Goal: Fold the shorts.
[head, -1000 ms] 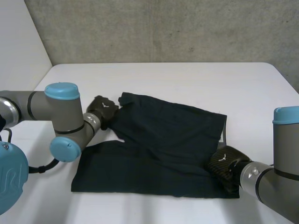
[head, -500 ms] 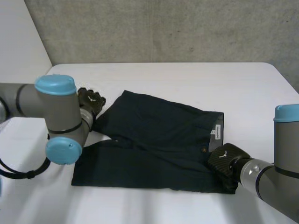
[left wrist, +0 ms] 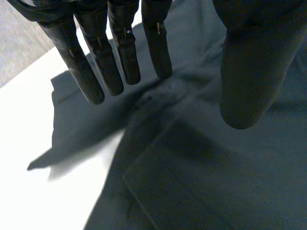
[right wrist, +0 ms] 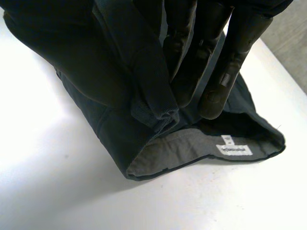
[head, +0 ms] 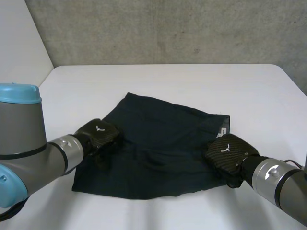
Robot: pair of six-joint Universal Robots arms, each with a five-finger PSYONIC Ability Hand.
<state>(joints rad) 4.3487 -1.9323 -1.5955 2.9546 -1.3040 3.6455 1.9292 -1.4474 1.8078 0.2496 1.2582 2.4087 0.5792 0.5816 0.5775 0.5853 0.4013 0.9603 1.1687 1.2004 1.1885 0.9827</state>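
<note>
The dark navy shorts (head: 163,143) lie spread out on the white table (head: 168,81), legs pointing left and waistband to the right. My left hand (head: 98,136) hovers over the leg end, and in its wrist view the fingers (left wrist: 120,52) are straight and spread above the cloth (left wrist: 216,167), holding nothing. My right hand (head: 228,153) is at the waistband end. Its fingers (right wrist: 211,57) and thumb pinch a bunched fold of the shorts (right wrist: 105,129), lifting the waistband so the grey lining and a white label (right wrist: 235,151) show.
Bare white table surrounds the shorts on all sides. A concrete wall (head: 168,28) stands behind the far edge. My left arm's elbow (head: 19,143) fills the near left corner.
My left hand let go of the far leg's hem and swung toward the near side, over the leg end. The shorts still lie unfolded. The right hand edged inward with the waistband.
</note>
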